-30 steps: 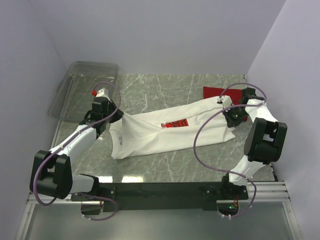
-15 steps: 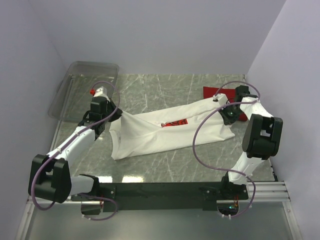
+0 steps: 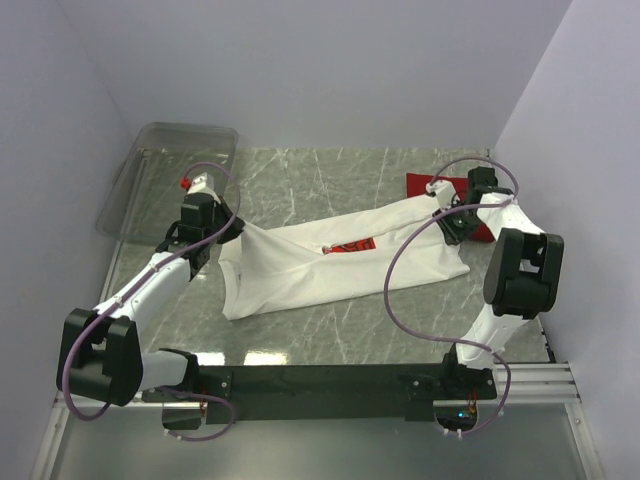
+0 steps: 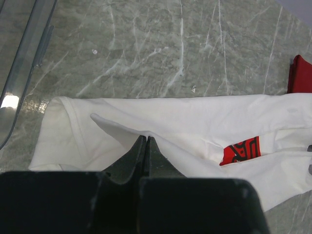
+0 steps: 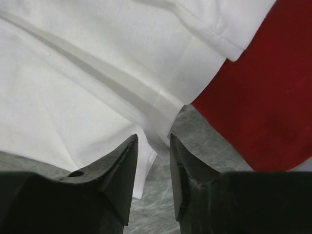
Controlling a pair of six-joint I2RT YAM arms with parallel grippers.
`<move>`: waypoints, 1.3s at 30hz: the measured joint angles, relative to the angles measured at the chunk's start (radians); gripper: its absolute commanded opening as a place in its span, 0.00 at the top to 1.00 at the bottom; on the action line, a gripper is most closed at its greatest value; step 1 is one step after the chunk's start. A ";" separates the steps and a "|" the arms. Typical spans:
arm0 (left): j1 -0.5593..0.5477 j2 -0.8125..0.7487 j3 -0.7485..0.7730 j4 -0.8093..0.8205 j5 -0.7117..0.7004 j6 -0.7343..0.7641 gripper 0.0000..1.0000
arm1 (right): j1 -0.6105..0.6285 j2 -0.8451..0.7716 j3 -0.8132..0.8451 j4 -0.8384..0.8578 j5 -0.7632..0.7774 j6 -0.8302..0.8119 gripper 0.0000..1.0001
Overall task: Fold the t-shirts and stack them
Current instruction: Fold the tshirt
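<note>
The white t-shirt (image 3: 330, 265) lies stretched in a long band across the table, its red chest graphic (image 3: 350, 246) facing up. My left gripper (image 3: 238, 229) is shut on a raised fold at the shirt's left end; the left wrist view shows the closed tips (image 4: 146, 138) pinching white cloth (image 4: 195, 117). My right gripper (image 3: 452, 228) is open at the shirt's right end. In the right wrist view its jaws (image 5: 153, 139) straddle the white shirt's hem (image 5: 97, 83) low over the table. The red t-shirt (image 3: 428, 183) lies just behind, partly under the white one (image 5: 263, 92).
A clear plastic bin (image 3: 165, 170) stands at the far left corner, its rim in the left wrist view (image 4: 24, 53). Walls close in on the left, back and right. The marble table (image 3: 330, 180) shows beyond and in front of the shirt.
My right gripper has shifted a little back and to the left, and the white shirt's right end has settled lower. My left gripper moved slightly back, still holding the fold.
</note>
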 measured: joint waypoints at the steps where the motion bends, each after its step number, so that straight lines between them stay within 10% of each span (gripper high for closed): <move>1: 0.000 0.001 0.000 0.000 0.000 0.003 0.99 | 0.003 0.000 0.002 0.004 0.006 0.006 0.59; 7: 0.000 0.034 0.018 0.006 0.001 0.022 0.95 | 0.005 -0.060 0.004 0.031 0.015 0.059 0.59; 15: 0.000 0.045 0.089 0.001 0.001 0.076 0.63 | 0.005 -0.277 -0.074 0.047 -0.126 0.106 0.58; 27: 0.000 0.063 0.172 -0.050 0.003 0.130 0.58 | 0.019 -0.309 -0.180 -0.003 -0.304 0.085 0.55; 39: -0.053 -0.310 -0.171 -0.226 0.002 -0.175 0.57 | 0.463 -0.028 0.124 -0.151 -0.384 0.060 0.55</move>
